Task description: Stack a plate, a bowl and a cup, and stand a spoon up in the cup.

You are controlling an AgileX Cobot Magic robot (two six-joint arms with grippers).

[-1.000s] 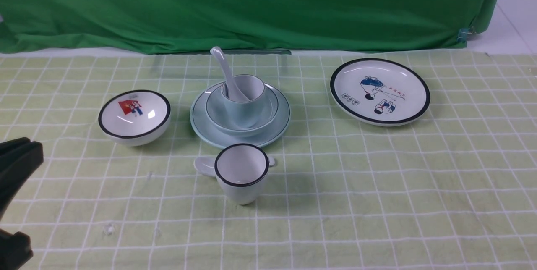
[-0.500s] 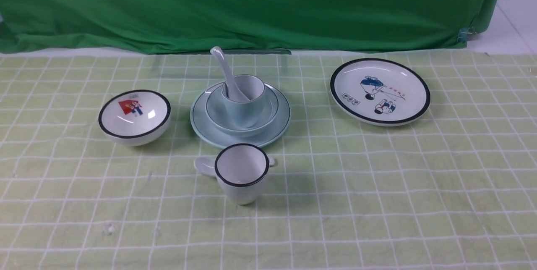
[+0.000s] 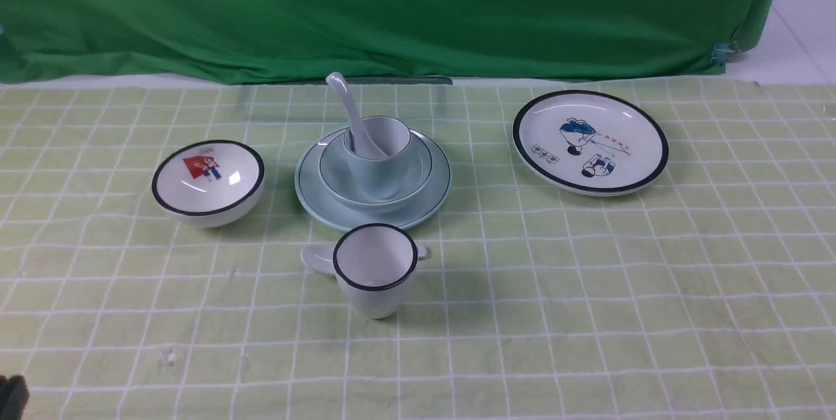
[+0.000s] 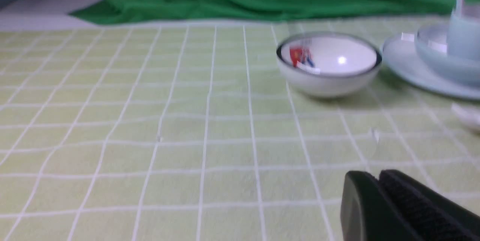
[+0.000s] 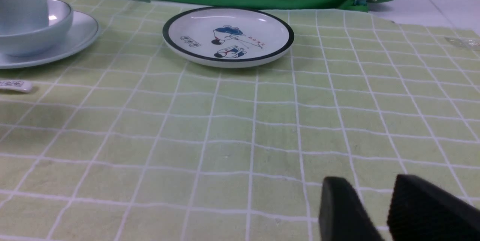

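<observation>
Already done: we think the whole job looks finished, because all four things sit in one pile.
Bottom of pile: our plain pale blue-green round ceramic plate (image 3: 308,186) lies flat on the yellow-green checked cloth (image 3: 588,289), in the middle, toward the back.
Next up: our plain pale blue-green ceramic bowl (image 3: 418,175) sits on that plate.
On top: our small pale blue-green handleless cup (image 3: 382,172) stands upright inside the bowl.
Spoon: our glossy pale blue-white ceramic soup spoon (image 3: 345,101) has its scoop down in the cup, and its handle leans up and out toward the back left.
Left gripper (image 4: 378,176): its two black fingers are pressed together with nothing between them, low down and well apart from the pile.
Right gripper (image 5: 375,186): we see a gap between its fingers and nothing in it, low over bare cloth, well apart from the pile.
Not ours: the white black-rimmed bowl with a red picture (image 3: 208,178), the white black-rimmed plate with cartoon figures (image 3: 591,142), the white cup with a black rim (image 3: 375,270) and the whiter spoon (image 3: 317,258) lying behind it.
Left to do: nothing that we can see; we guess the arms should just not bump the pile.
</observation>
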